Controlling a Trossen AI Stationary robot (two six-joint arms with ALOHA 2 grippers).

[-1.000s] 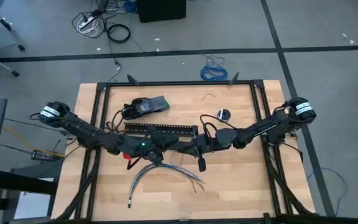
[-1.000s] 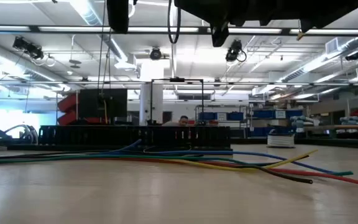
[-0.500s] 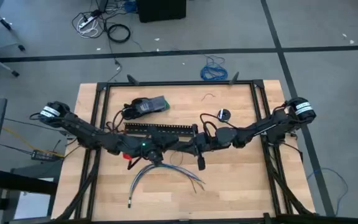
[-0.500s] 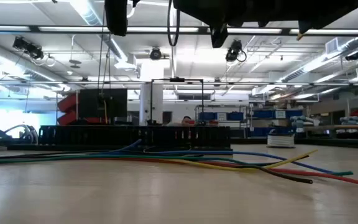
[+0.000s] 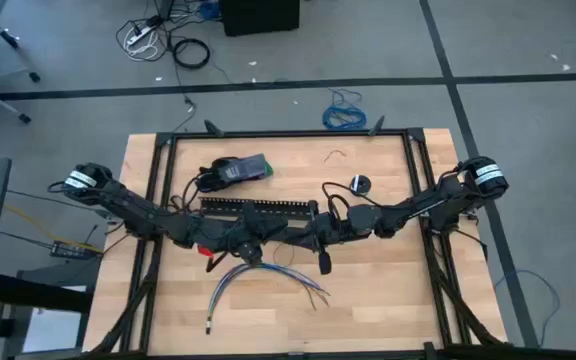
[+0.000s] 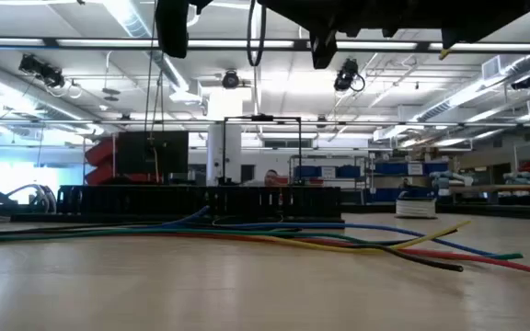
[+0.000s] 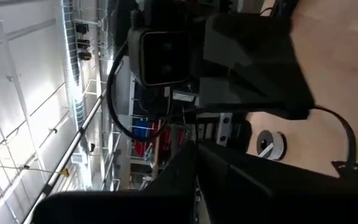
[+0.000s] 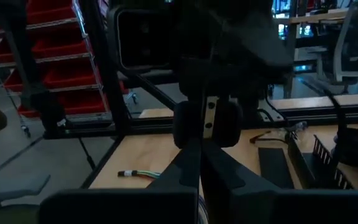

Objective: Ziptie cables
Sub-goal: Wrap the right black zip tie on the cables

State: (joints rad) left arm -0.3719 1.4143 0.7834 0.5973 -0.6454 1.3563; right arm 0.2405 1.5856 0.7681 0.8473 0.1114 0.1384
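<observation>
Both grippers raised over mid-table, facing each other above the cables.

Left gripper [image 5: 268, 232] and right gripper [image 5: 303, 235] almost touching at centre of the high view, just above the cables [image 5: 258, 282], which fan out flat on the wood in the lower middle. Fingers: seemingly together on both. Both holding still in the air, with no ziptie made out anywhere. Next move likely calls for coming down onto the bundle and gathering the strands. Counted: one bundle, at least five strands in the low view [image 6: 274, 235]; one black slotted channel [image 5: 258, 207] behind; one small round spool [image 5: 359, 184] to the upper right.
</observation>
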